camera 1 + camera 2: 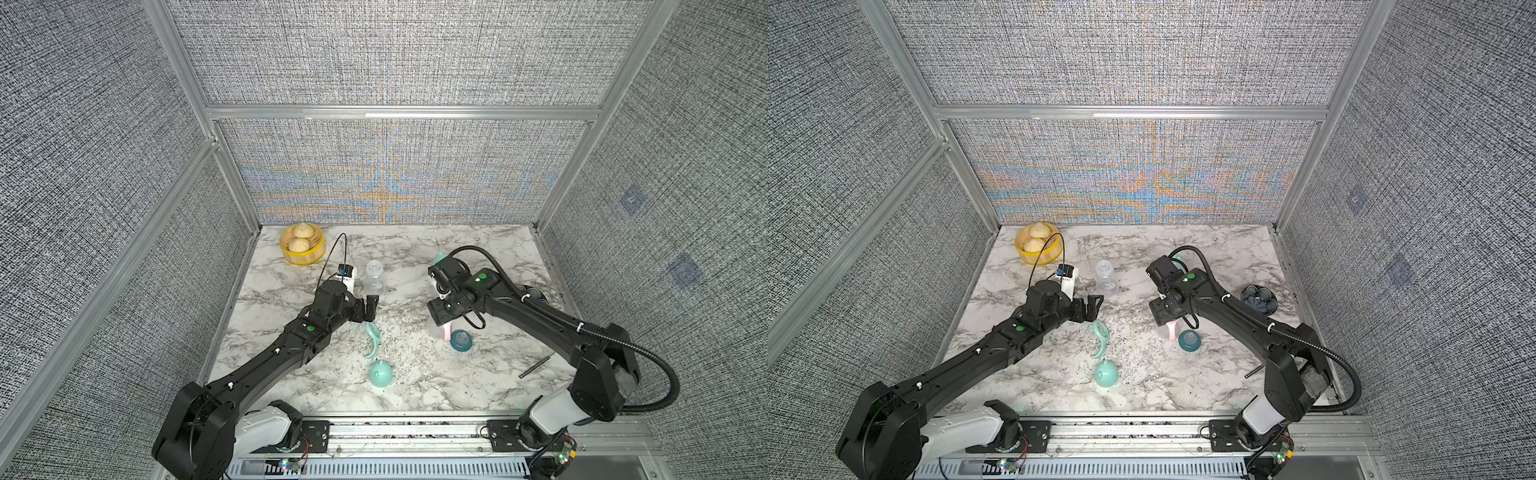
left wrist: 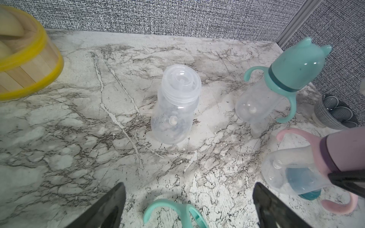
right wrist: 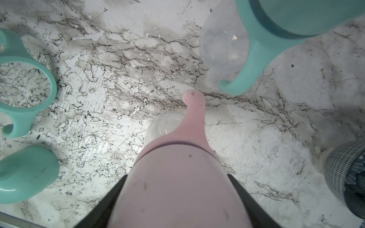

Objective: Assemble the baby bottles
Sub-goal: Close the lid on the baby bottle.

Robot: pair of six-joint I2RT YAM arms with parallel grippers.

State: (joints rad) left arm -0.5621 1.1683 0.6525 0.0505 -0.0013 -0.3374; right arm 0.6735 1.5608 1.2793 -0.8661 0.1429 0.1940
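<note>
- Three bottles from left wrist: clear bottle (image 2: pixel 175 106) upright on surface (image 2: pixel 69 128), mint-capped bottle (image 2: pixel 276 88) beyond, pink bottle (image 2: pixel 296 169) tilted.
- Right end effector (image 3: pixel 177 176) part open around pink bottle's cap, grip unclear in both top views.
- Left end effector (image 2: pixel 189 186) released.

Close-up of the marble surface (image 2: pixel 59 138). A bare clear bottle (image 2: pixel 173 110) stands upright in the middle with a clear insert over its mouth, no ring or collar on it. Next to it is the mint bottle (image 2: pixel 276 88), fully done: eared cap, dark collar, handles on both sides. The pink bottle (image 2: pixel 300 169) is nearer, with purple collar and lilac cap on, and the right finger (image 2: pixel 347 179) beside it. A teal collar (image 2: pixel 310 195) shows through its clear body. A loose mint ring (image 2: pixel 173 213) lies between the left fingers (image 2: pixel 106 209), which are spread wide, holding nothing. The yellow basket (image 2: pixel 39 65) with buns sits by the back wall, and a patterned bowl (image 2: pixel 333 112) is past the mint bottle.
</note>
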